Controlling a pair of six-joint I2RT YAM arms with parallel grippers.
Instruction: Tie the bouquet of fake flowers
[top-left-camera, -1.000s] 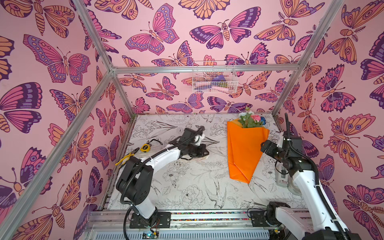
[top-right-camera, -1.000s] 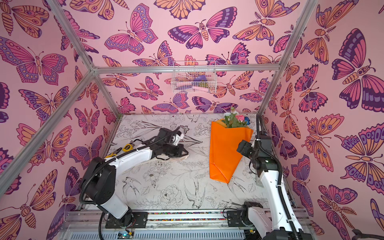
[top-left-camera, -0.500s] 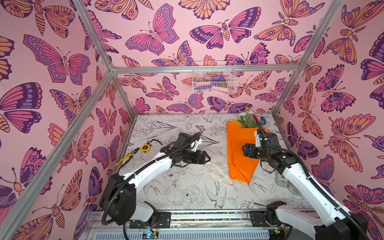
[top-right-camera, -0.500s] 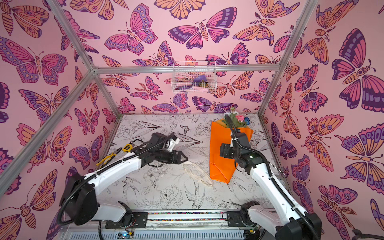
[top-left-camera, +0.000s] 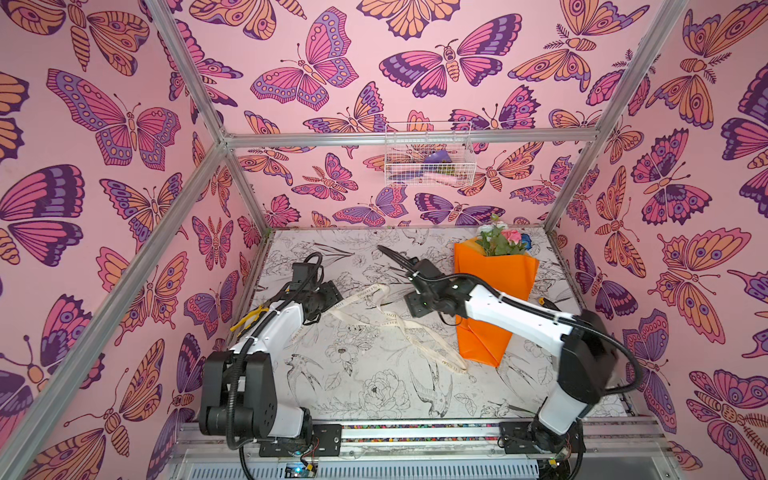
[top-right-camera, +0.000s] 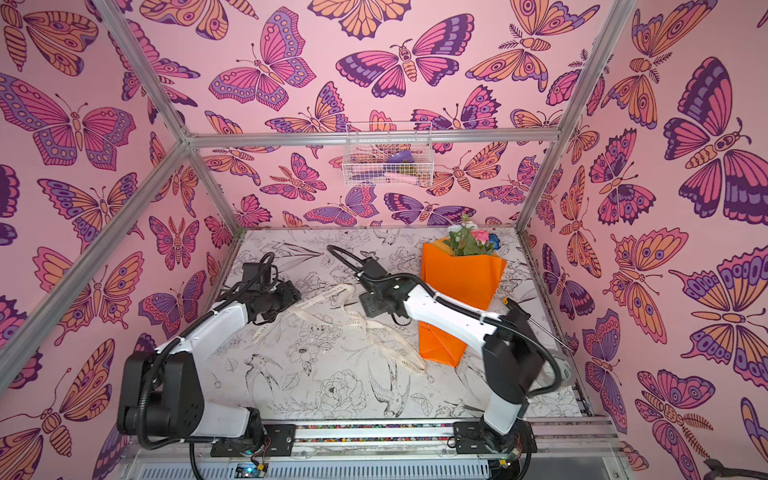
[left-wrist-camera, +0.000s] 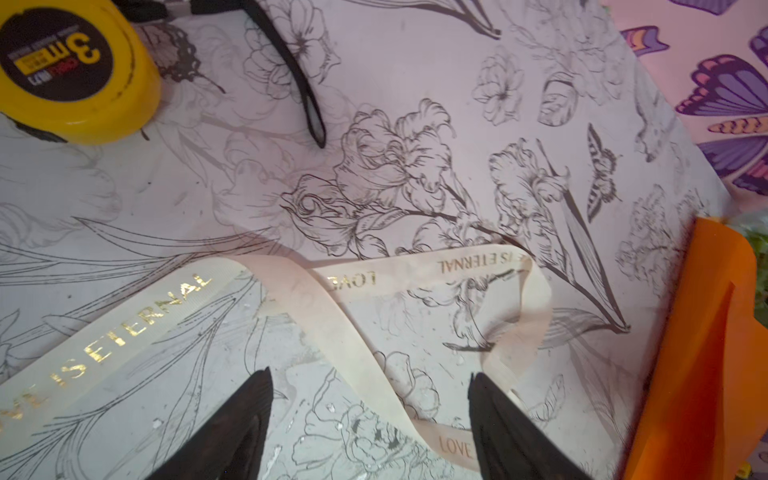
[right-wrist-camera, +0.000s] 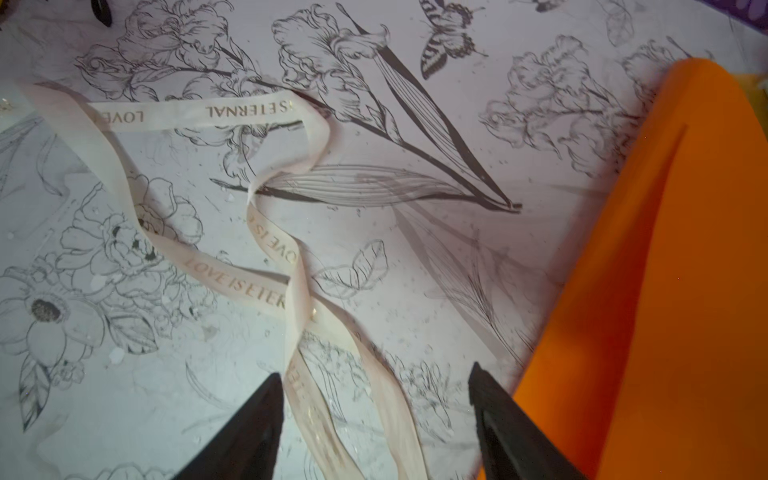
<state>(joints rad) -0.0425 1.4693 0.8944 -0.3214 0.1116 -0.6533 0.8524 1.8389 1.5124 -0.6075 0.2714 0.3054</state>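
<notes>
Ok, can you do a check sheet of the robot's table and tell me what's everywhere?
Surface: table covered in flower drawings, a bit scuffed.
Job's things: bouquet in orange paper lies on the right, untied; ribbon lies loose and twisted beside it.
Clutter: yellow tape measure near the left gripper; thin tool by the right wall.
Grippers: left gripper and right gripper both open over the ribbon, holding nothing.
Cables: black cables loop off both wrists; no snag seen.
Surroundings: butterfly walls, metal frame, wire basket on the back wall.
</notes>
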